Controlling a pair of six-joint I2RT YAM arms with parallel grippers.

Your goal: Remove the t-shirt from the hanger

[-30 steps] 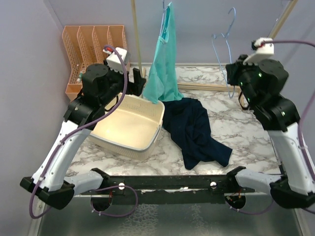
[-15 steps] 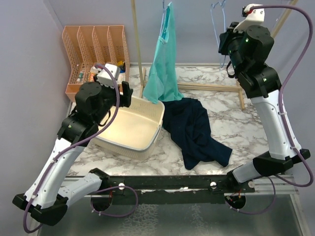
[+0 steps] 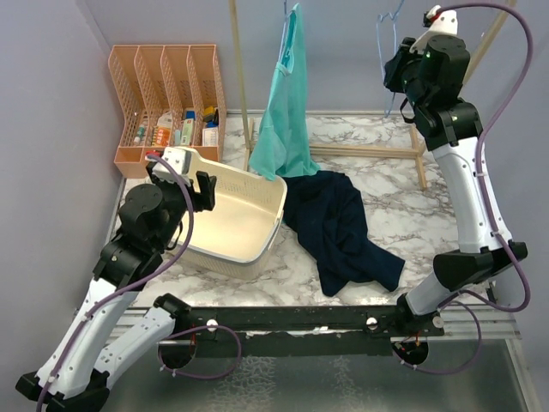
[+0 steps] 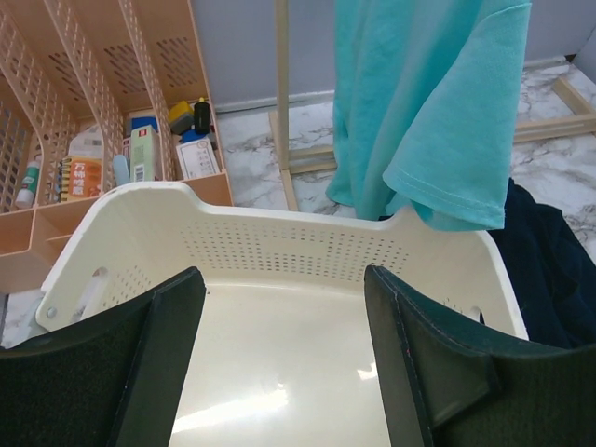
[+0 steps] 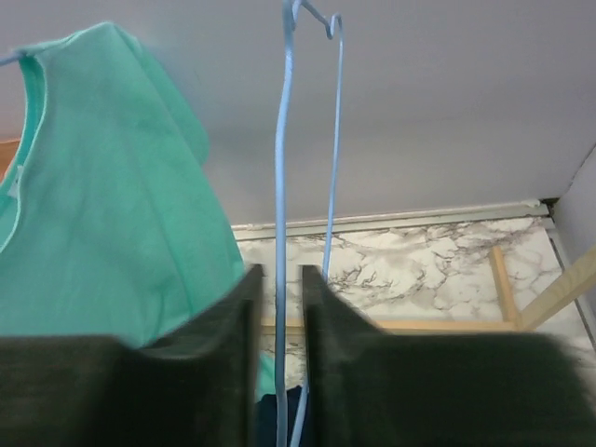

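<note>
A teal t-shirt (image 3: 283, 112) hangs from the rack at the back; it also shows in the left wrist view (image 4: 428, 102) and the right wrist view (image 5: 102, 205). A navy t-shirt (image 3: 343, 223) lies crumpled on the marble table, right of the basket. My right gripper (image 3: 399, 67) is raised at the back right, shut on the thin wire of a bare blue hanger (image 5: 279, 140), whose hook (image 3: 386, 17) reaches the top edge. My left gripper (image 4: 284, 279) is open and empty over the cream basket (image 4: 279, 219).
The cream basket (image 3: 257, 249) stands left of centre. An orange file organizer (image 3: 163, 94) with small bottles stands at the back left. The wooden rack has an upright post (image 3: 238, 69) and a base bar (image 3: 369, 153) on the table. Purple walls close in on the sides.
My right arm carried the blue hanger toward the back. My left arm drew back from the teal shirt toward the near side, over the basket.
</note>
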